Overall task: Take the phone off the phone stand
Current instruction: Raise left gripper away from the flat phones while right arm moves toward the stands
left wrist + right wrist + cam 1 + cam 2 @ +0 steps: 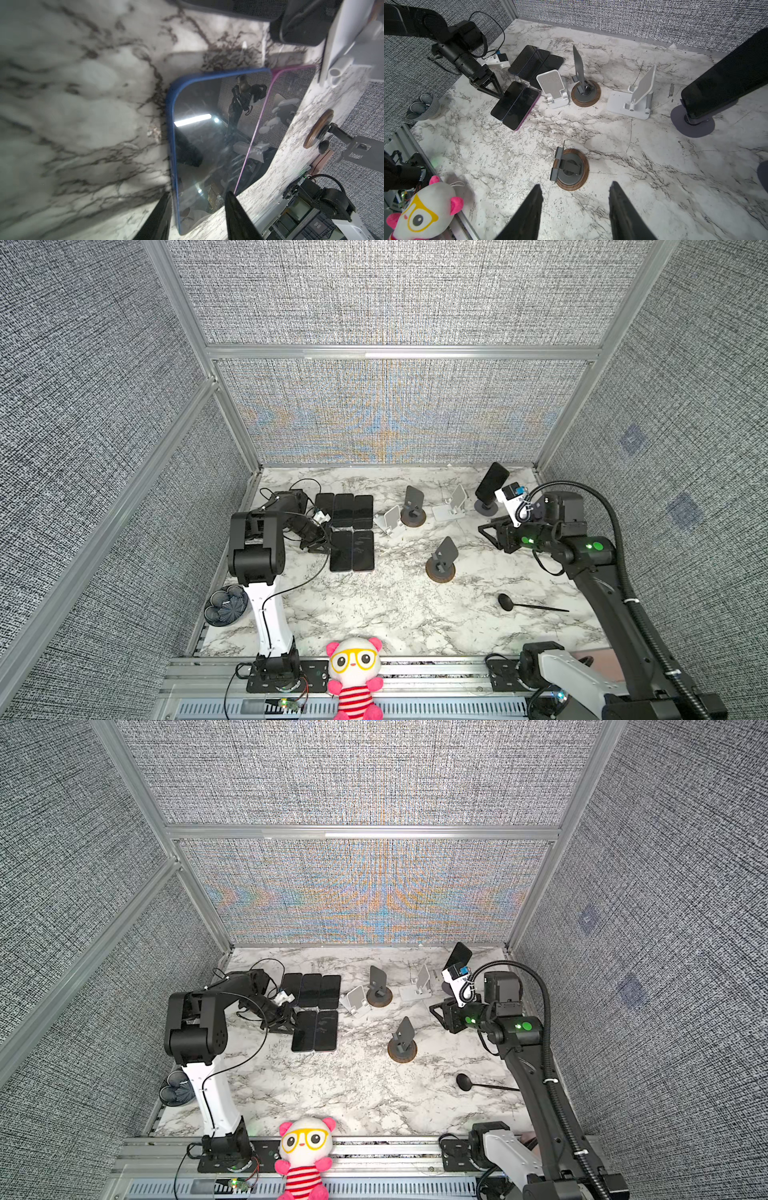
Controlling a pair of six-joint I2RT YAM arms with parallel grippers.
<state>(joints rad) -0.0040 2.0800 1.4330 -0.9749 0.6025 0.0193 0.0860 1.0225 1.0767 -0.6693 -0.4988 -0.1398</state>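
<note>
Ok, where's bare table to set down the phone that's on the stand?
Roomiest: the front middle of the table, bordered by the flat phones, the near wood-based stand, the black spoon and the plush toy. A smaller gap lies right of that stand, behind the spoon. Crowded: the strip of rear stands, and around the flat phones.

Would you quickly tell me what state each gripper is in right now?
Left gripper: open, holding nothing, tips either side of the blue-edged phone.
Right gripper: open, empty.
</note>
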